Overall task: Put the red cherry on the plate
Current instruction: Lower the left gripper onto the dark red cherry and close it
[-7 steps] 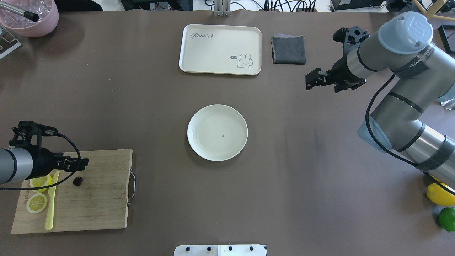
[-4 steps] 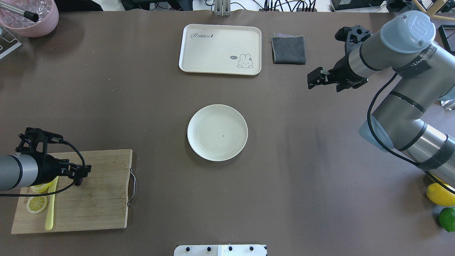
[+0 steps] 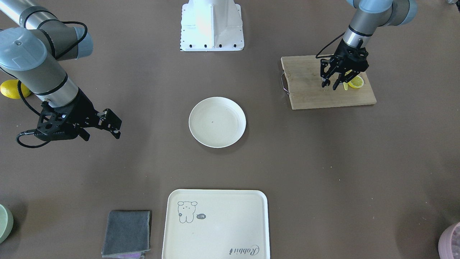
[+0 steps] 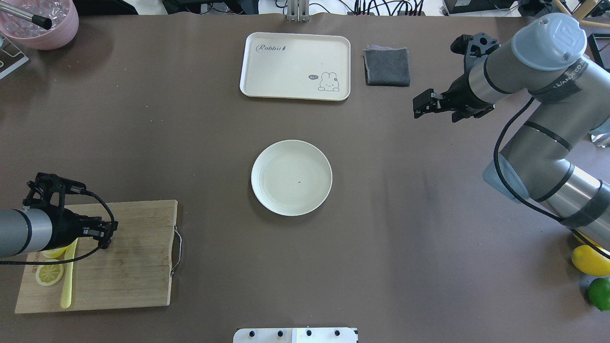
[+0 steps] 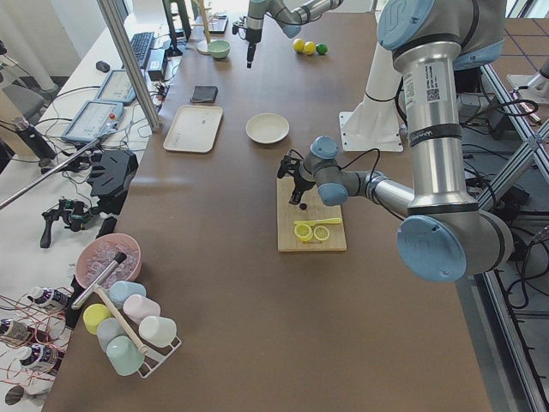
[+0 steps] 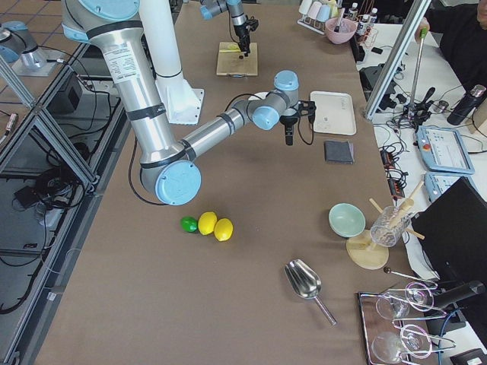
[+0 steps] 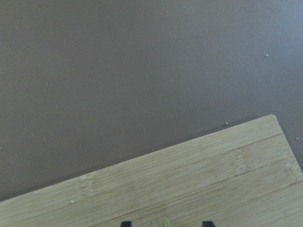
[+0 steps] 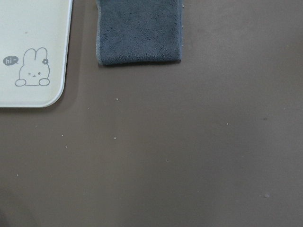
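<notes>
The red cherry [image 4: 104,245] lies on the wooden cutting board [image 4: 133,257], and only a dark sliver of it shows under my left gripper [image 4: 107,237]. That gripper is lowered over it, open, with one finger on each side. In the left wrist view the cherry's pale green stem [image 7: 165,221] pokes up between the two fingertips at the bottom edge. The round cream plate [image 4: 291,177] sits empty at the table's middle, far to the right of the board. My right gripper [image 4: 419,105] hovers open over bare table near the far right, holding nothing.
Lemon slices [image 4: 49,274] and a yellow knife [image 4: 66,286] lie on the board's left part. A cream rabbit tray [image 4: 295,65] and a folded grey cloth [image 4: 387,66] are at the back. A lemon [image 4: 590,261] and lime [image 4: 599,293] sit at the right edge.
My left gripper has come down over the cherry, which was in plain sight a second ago and is now nearly hidden under it. The right gripper has drifted slightly to the right.
</notes>
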`<state>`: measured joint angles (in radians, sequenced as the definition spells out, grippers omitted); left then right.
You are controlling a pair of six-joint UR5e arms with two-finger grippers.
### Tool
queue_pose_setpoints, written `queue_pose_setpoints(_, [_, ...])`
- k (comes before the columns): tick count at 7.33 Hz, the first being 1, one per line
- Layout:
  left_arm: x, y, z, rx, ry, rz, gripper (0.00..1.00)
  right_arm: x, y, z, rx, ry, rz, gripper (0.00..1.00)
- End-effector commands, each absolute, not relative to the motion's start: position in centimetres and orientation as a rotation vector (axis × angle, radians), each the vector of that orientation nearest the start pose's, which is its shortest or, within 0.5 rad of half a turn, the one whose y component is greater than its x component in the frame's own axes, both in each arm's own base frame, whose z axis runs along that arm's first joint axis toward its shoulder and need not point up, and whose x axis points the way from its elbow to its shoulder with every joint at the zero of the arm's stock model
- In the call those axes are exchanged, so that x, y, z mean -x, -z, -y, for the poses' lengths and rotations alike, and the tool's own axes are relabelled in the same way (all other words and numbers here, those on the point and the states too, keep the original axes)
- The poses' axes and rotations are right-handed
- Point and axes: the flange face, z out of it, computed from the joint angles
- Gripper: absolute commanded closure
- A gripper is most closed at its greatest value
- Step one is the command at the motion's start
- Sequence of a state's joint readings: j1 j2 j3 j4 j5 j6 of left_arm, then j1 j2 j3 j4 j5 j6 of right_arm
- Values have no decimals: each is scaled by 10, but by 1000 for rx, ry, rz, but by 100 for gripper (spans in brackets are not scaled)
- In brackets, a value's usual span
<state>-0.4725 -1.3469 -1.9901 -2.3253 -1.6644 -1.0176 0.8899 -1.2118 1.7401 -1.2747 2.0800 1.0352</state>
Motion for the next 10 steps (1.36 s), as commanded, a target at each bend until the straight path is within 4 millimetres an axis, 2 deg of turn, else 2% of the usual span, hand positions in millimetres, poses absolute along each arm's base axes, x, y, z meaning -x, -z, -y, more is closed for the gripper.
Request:
queue_pose_setpoints(1, [-327,-479,306,-391,-121,-868,61,322,-347,535,-167,-119,924,0])
queue_pose_setpoints(2, [-328,-478,307,-391,-120,-871,71,321,-348,537,-168,-121,922,0])
queue_pose_setpoints(3, [-328,-479,307,-391,-119,-868,77,320,-348,537,-169,-122,922,0])
queue_pose_setpoints(4, [-328,-479,307,-391,-119,-868,91,319,-348,537,-169,-123,923,0])
queue_pose_setpoints(5, [-328,-478,307,-391,-121,-869,100,318,-348,538,-169,-124,923,0])
queue_pose_setpoints(8, [-323,-471,310,-393,-121,-887,100,313,-348,540,-169,-127,927,0])
queue_pose_setpoints(9, [-311,-454,310,-378,-125,-927,100,308,-347,542,-161,-128,936,0])
queue_pose_setpoints(10, [-286,-443,330,-369,-85,-959,100,304,-347,544,-153,-128,945,0])
